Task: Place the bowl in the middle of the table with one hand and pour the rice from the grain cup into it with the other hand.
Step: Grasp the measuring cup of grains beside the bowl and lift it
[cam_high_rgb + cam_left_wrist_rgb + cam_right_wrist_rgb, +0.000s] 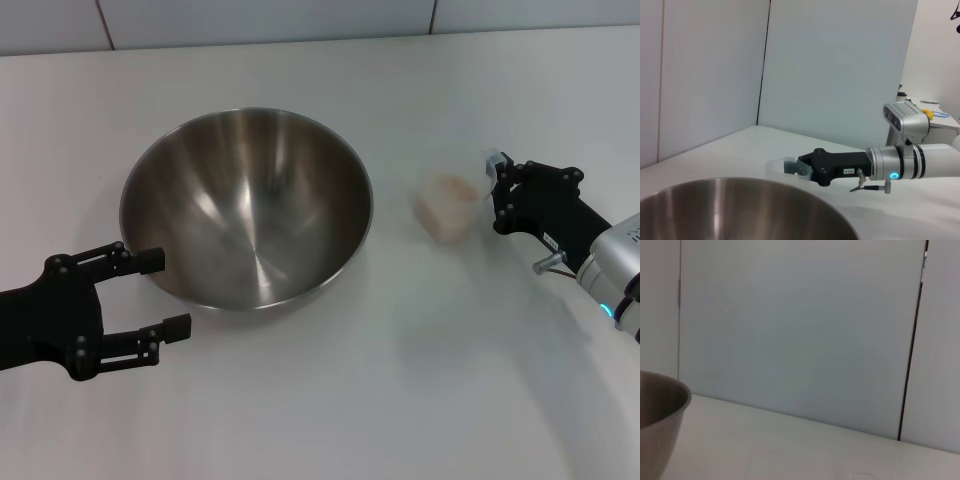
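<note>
My left tool, fingers apart, sits beside the large shiny steel bowl; my right tool, state unclear, nears the small clear rice-filled cup on the white counter.

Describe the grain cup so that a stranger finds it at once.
Start at the big steel bowl on the white table. The grain cup stands apart on its right, just before the right gripper. It is small, clear plastic, with pale rice inside.

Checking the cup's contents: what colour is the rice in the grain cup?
Pale cream-white, faintly pinkish, seen through the clear grain cup; head view shows the rice best.
</note>
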You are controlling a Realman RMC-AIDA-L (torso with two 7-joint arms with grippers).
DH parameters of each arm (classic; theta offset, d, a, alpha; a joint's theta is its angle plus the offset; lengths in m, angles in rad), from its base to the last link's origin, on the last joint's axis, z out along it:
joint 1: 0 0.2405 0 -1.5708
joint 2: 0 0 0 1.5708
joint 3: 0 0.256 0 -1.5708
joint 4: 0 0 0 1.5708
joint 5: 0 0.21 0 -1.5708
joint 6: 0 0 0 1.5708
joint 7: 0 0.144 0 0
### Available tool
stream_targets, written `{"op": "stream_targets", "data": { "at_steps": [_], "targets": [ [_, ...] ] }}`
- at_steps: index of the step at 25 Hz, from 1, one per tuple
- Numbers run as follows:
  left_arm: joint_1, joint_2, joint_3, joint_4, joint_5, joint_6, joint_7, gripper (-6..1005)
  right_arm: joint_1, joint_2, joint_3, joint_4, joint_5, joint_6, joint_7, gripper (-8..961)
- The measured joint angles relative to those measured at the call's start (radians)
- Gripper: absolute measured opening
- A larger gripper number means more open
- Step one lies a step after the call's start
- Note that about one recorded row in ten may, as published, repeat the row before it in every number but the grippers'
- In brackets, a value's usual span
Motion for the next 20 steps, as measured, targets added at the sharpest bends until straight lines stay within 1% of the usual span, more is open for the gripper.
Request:
{"op": "stream_targets", "data": {
  "at_steps": [1,4,20],
  "targets": [
    [0.000,0.000,0.000,0.000,0.000,0.000,0.000,811,0.000,0.000,0.000,0.000,0.000,0.000,0.000,213],
    [0.001,0.000,0.000,0.001,0.000,0.000,0.000,811,-0.001,0.000,0.000,0.000,-0.001,0.000,0.000,22],
    [0.008,0.000,0.000,0.000,0.001,0.000,0.000,811,-0.006,0.000,0.007,0.012,0.003,-0.023,-0.001,12]
  ]
}}
